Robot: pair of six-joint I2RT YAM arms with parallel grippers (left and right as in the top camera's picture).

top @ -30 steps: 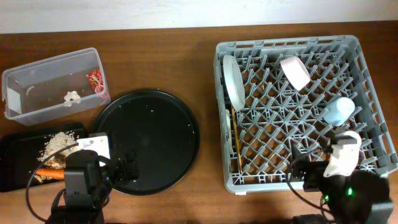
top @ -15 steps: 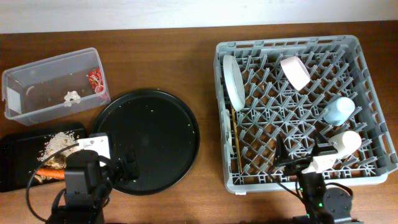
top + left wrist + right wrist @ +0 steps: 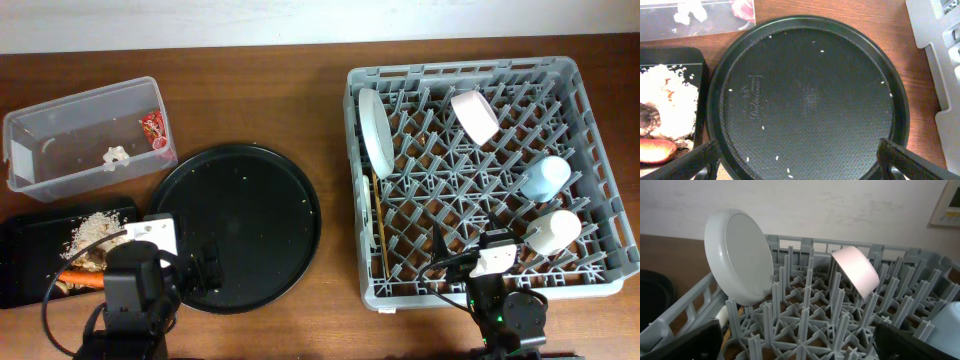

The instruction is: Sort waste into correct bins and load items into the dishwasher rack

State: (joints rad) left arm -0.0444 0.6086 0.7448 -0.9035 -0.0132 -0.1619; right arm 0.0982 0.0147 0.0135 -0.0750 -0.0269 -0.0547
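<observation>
The grey dishwasher rack (image 3: 600,150) holds the white plate (image 3: 375,130) on edge, the white bowl (image 3: 475,116), the light-blue cup (image 3: 545,178), the white cup (image 3: 553,231) and the chopsticks (image 3: 378,230). My right gripper (image 3: 470,262) is open and empty at the rack's front edge. Its wrist view shows the plate (image 3: 740,260) and bowl (image 3: 855,270) beyond the open jaws (image 3: 800,347). My left gripper (image 3: 802,167) is open and empty over the round black tray's near rim. The clear tub (image 3: 60,125) holds the red wrapper (image 3: 153,128) and tissue wad (image 3: 117,156). The flat black tray (image 3: 25,250) holds food scraps (image 3: 95,228) and the carrot (image 3: 80,280).
The large round black tray (image 3: 238,228) lies between the bins and the rack, with a few rice grains on it (image 3: 810,95). The left arm's body (image 3: 135,295) sits at the front edge beside the flat tray. The fork is not clearly visible.
The white cup still lies in the rack's front right. My right gripper moved left and down. The left arm has not moved.
</observation>
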